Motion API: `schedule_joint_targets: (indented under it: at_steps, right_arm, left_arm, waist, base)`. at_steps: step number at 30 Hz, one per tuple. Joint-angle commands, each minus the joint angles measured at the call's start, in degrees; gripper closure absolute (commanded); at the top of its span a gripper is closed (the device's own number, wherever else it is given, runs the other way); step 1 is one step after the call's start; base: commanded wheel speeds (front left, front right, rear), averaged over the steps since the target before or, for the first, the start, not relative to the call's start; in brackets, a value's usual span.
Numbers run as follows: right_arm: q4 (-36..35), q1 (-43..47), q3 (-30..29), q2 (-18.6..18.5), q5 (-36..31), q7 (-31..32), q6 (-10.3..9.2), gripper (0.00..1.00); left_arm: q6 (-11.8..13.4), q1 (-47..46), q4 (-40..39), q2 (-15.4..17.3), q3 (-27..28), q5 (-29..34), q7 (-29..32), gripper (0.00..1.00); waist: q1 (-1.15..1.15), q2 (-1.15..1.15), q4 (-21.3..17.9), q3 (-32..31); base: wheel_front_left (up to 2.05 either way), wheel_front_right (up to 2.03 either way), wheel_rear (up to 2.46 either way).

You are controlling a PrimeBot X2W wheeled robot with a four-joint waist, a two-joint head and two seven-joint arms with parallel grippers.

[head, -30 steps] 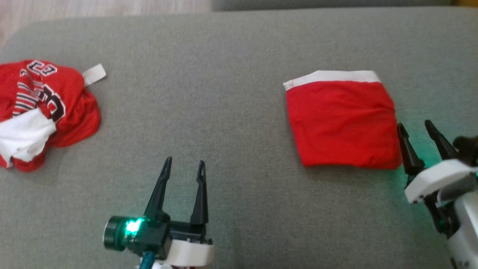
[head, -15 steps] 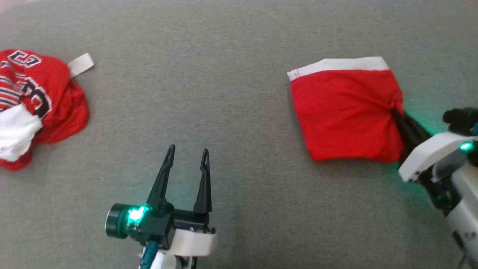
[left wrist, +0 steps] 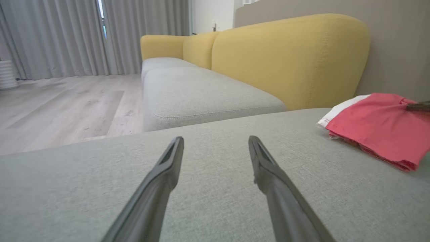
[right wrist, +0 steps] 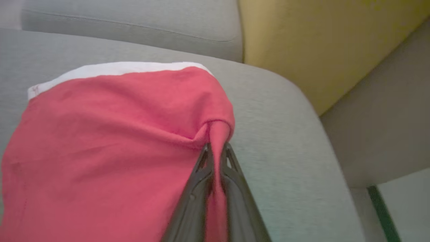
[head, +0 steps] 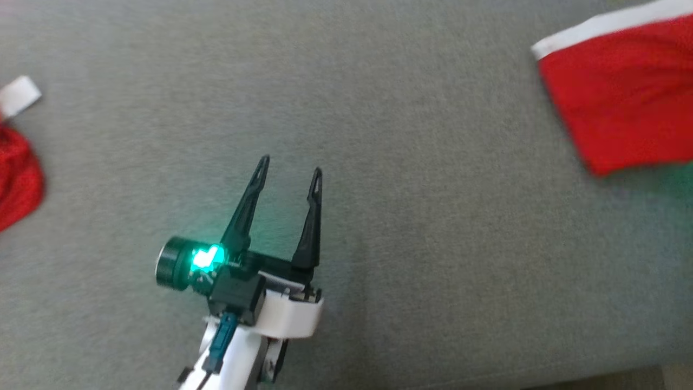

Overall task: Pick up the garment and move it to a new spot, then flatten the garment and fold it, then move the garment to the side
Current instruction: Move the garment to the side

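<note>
- Judged step: the last one, carrying the folded red garment (head: 622, 103) aside. Already folded by the look of it, with a white band along one edge.
- Lying on the grey seat cushion (head: 406, 216), toward that cushion's right end and near its rounded corner.
- Right jaws clenched on a pinched tuck of red cloth at the garment's edge, as seen from the right wrist.
- Left jaws spread wide and empty, hovering over the cushion's middle, well apart from the garment.
- Best kept low and slow, so as to slide all layers together. Unclear whether every layer is caught in the pinch, so watch for the top one peeling open.
- Set down flat on the cushion, short of its rounded corner, before letting go; otherwise likely lost off the cushion.
- Second red cloth (head: 16, 179) with a white strip (head: 19, 95) at the cushion's left end, well apart from the garment: no hindrance.
- Yellow backrest (left wrist: 285, 57) beyond the cushion's far side. No obstacle seen at the cushion's right end.
</note>
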Motion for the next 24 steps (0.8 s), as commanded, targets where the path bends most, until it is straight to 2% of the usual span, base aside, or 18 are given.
schedule_joint_targets:
  at_steps: [1,9,10,11,15,20,24]
  right_arm:
    - [0.03,-0.88,-0.18,-3.30,-0.05,-0.72,0.37,1.00]
    - [5.06,-6.48,-1.54,-5.72,-0.88,-1.98,0.37,1.00]
    - [5.96,-6.89,-1.81,-5.69,-1.23,-2.32,0.37,0.60]
    - [7.02,-7.33,-2.14,-5.68,-1.96,-2.91,0.37,0.00]
    - [11.02,-8.77,-3.87,-3.62,-5.58,-6.78,0.37,0.00]
    - [11.53,-6.92,-4.72,3.05,-7.33,-9.26,0.37,0.00]
    - [8.59,-1.70,-5.59,8.95,-6.77,-10.54,0.37,0.00]
  left_arm:
    - [-0.41,-1.53,-1.57,-0.01,1.29,0.39,-0.36,0.00]
    - [-1.38,-4.61,-0.86,-0.04,0.40,0.24,-0.36,0.00]
    - [-1.37,-4.85,-0.83,-0.04,0.31,0.14,-0.36,0.00]
    - [-1.36,-5.01,-0.79,-0.04,0.24,0.01,-0.36,0.00]
    - [-1.26,-4.56,-0.51,-0.05,0.46,-1.01,-0.36,0.00]
    - [-0.96,-2.31,-0.15,-0.06,1.26,-2.92,-0.36,0.00]
    - [0.55,0.20,0.22,-0.06,2.34,-3.78,-0.36,0.00]
  waist:
    - [-0.01,0.00,-2.41,2.79]
    - [-0.01,0.00,-3.92,5.52]
    - [-0.01,0.00,-3.88,5.54]
    - [-0.01,0.00,-3.79,5.46]
    - [-0.01,0.00,-3.29,3.90]
    - [-0.01,0.00,-2.73,-0.60]
    - [-0.01,0.00,-1.94,-5.51]
  base:
    - [0.00,0.00,0.00]
    - [0.00,0.00,0.00]
    - [0.00,0.00,0.00]
    - [0.00,0.00,0.00]
    - [0.00,0.00,0.00]
    - [0.00,0.00,0.00]
    - [0.00,0.00,0.00]
